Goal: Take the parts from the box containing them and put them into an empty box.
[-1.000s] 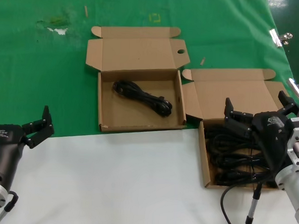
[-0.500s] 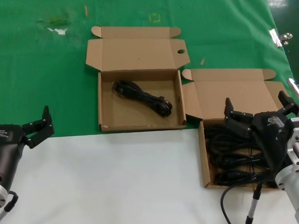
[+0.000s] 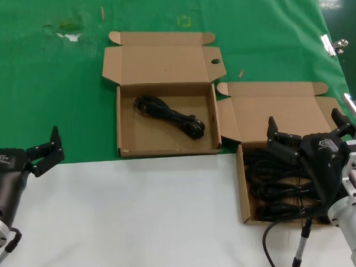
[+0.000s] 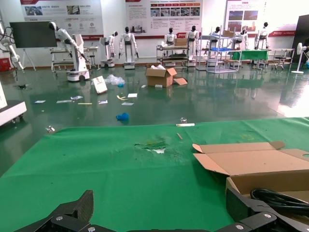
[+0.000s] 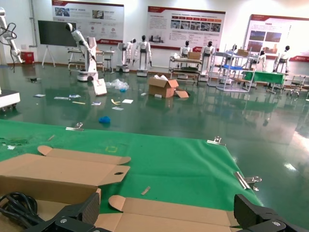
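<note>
Two brown mailer boxes lie with lids open. The left box (image 3: 148,135) on the green cloth holds one black power cord (image 3: 170,116). The right box (image 3: 240,183) holds a pile of several black cords (image 3: 273,188). My right gripper (image 3: 307,128) hovers open above that pile, near the lid (image 5: 193,217), with nothing between its fingers. My left gripper (image 3: 44,146) waits open at the lower left, over the cloth's front edge and well clear of both boxes. The left wrist view shows the left box (image 4: 256,164) and its cord (image 4: 280,197) beyond my left gripper (image 4: 161,210). In the right wrist view my right gripper (image 5: 169,212) is open too.
A thin wire with a grey tip (image 3: 301,245) dangles from my right arm over the white table (image 3: 151,215). Metal clips (image 3: 332,44) hold the green cloth (image 3: 50,92) at the right edge. The cloth has a torn spot (image 3: 67,31) at the far left.
</note>
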Controlling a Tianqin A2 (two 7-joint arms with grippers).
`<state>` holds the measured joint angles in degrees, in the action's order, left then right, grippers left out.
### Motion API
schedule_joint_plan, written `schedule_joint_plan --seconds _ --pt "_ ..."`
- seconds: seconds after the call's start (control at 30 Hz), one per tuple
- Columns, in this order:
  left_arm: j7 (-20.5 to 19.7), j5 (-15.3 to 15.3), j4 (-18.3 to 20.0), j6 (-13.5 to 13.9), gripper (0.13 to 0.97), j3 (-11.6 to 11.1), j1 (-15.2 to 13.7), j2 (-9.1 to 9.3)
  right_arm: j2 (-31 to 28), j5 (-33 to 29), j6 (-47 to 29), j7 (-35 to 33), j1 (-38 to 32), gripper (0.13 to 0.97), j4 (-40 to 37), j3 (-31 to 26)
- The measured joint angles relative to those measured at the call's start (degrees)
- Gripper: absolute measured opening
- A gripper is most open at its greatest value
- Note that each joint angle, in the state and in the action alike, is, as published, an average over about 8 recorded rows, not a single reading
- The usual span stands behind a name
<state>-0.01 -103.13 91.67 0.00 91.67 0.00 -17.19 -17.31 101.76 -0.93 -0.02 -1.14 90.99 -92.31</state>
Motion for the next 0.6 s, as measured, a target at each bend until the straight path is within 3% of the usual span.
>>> schedule_joint_plan --seconds 0.6 --pt "0.0 0.0 0.0 0.0 0.966 0.0 0.0 0.0 0.0 0.0 0.0 0.0 0.0 0.966 0.0 0.0"
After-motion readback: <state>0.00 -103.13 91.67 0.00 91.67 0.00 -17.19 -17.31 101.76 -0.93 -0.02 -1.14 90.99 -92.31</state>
